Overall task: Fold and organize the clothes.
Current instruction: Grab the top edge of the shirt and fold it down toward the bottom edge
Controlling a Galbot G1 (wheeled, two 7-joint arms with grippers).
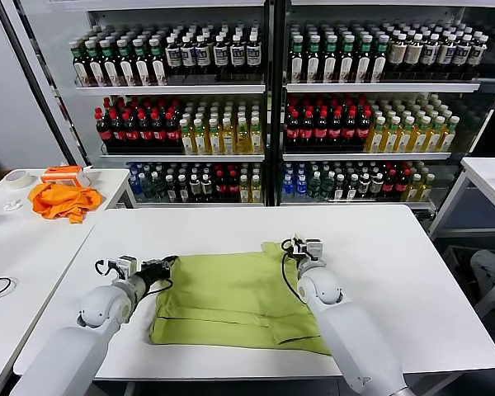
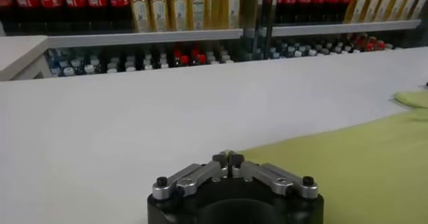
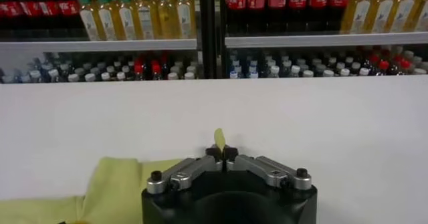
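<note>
The lime yellow-green T-shirt lies on the white table, its near part folded over; no print shows. My left gripper is shut on the shirt's far left corner; in the left wrist view a sliver of green sits between the closed tips, and the shirt spreads out beside them. My right gripper is shut on the shirt's far right corner; in the right wrist view a small tab of cloth sticks up from the closed tips, with the rest of the shirt beside them.
A bright orange cloth, an orange-and-white box and a tape roll lie on the side table at left. Drink coolers full of bottles stand behind. Another white table stands at right.
</note>
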